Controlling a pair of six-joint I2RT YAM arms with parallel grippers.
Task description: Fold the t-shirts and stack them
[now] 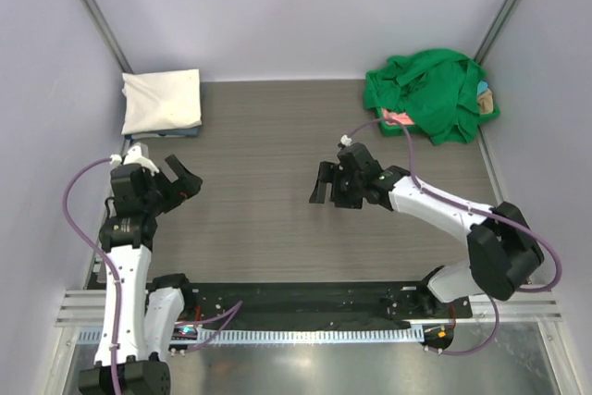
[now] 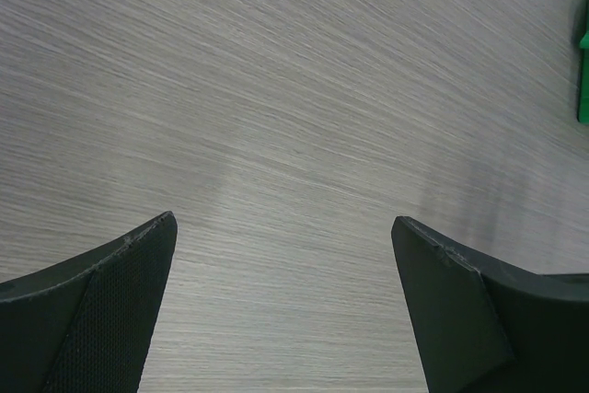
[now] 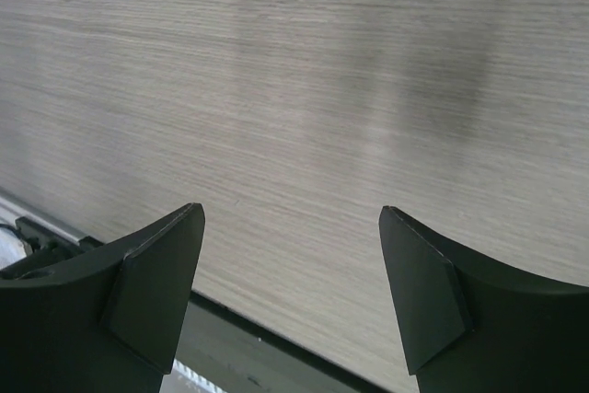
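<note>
Dark fingers [image 2: 101, 310] of the left tool [image 2: 283, 221] and of the right tool [image 3: 291, 210] fill the bottom of the wrist views. Both pairs stand wide apart with nothing between them but bare table [image 3: 294, 62].

A crumpled green t-shirt [image 1: 430, 90] lies heaped on the tray [image 1: 392, 127], with a pink scrap [image 1: 398, 118] at its near edge. It sits beyond the right tool [image 1: 329, 189] and off to that tool's right, well apart. As a bunched heap it shows no clear long axis. I judge the right arm much the nearer one for fetching it, though its tool points away from the heap and would have to swing round.

Beyond the left tool [image 1: 182, 179], near it, rests a folded cream-white t-shirt [image 1: 162, 101], seemingly done.

Only the top view shows both garments. The left wrist view catches just a green sliver [image 2: 583, 71] at its right edge, and the right wrist view shows no cloth.
</note>
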